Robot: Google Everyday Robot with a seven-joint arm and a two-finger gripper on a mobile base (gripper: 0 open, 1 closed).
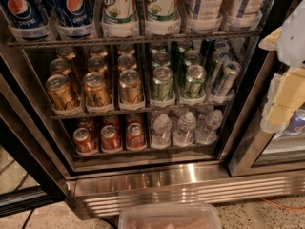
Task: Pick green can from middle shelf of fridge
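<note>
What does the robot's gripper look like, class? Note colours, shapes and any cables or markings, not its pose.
The gripper shows at the right edge of the view, in front of the stainless steel drinks fridge. It is built of pale cream-yellow, blocky, flat-faced pieces under a smooth, rounded white housing. No cables, markings or sleeves show on it.
</note>
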